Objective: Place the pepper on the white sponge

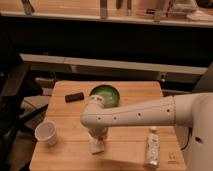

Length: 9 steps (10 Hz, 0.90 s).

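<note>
So the big white arm [145,114] is reaching in from the right across the light wooden bench [125,150], bending down at its rounded elbow; the pincer [97,137] is hanging right over the small flat off-white sponge [96,146] near the bench's front edge, and honestly I cannot tell how it's set, since the arm's own bulk is blocking it; there's a hint of orange-red right at the wrist, but I can't say for sure that's the small tapered pepper, so where it is sitting stays unclear.

Stuff around it: a round green bowl [107,94] with a glossy inside is sitting just behind the elbow, partly covered by it; a small dark flat rectangular object [74,96] is lying to the bowl's left near the back; a white paper cup [46,133], upright and tapered, is standing well off to the left of the sponge; a white plastic bottle [152,146] is sitting to the right of the sponge, under the forearm's line.

The bench top is looking like smooth planked wood; the sponge is reading as matte and a bit rough.
</note>
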Motion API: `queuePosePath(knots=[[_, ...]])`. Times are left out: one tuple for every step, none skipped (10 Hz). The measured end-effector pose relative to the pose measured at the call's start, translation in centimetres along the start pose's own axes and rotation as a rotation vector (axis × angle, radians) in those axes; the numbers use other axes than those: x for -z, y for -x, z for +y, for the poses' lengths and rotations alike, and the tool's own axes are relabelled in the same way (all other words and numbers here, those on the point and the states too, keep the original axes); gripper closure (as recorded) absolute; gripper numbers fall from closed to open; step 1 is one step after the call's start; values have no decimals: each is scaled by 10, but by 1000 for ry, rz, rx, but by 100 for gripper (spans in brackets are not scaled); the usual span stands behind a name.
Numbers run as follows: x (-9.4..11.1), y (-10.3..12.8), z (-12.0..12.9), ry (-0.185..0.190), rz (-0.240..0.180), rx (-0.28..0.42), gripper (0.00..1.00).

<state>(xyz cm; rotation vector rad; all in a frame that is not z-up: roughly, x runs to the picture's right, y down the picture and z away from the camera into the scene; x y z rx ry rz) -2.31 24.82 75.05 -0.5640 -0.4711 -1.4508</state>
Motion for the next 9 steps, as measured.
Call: queuePosePath(knots=[[-1,0,0,-2,0,3,100],[-1,0,-1,-4,0,9,100],[-2,0,-2,-4,-1,12,100],[-3,0,-2,-5,-2,17,100],[-3,0,-2,-6,-4,19,100],[-4,1,-2,-6,-4,23,100],[-4,0,-2,-7,-3,26,100],[-5,0,-3,-8,-4,30,100],[-5,1,-3,-8,-4,33,100]])
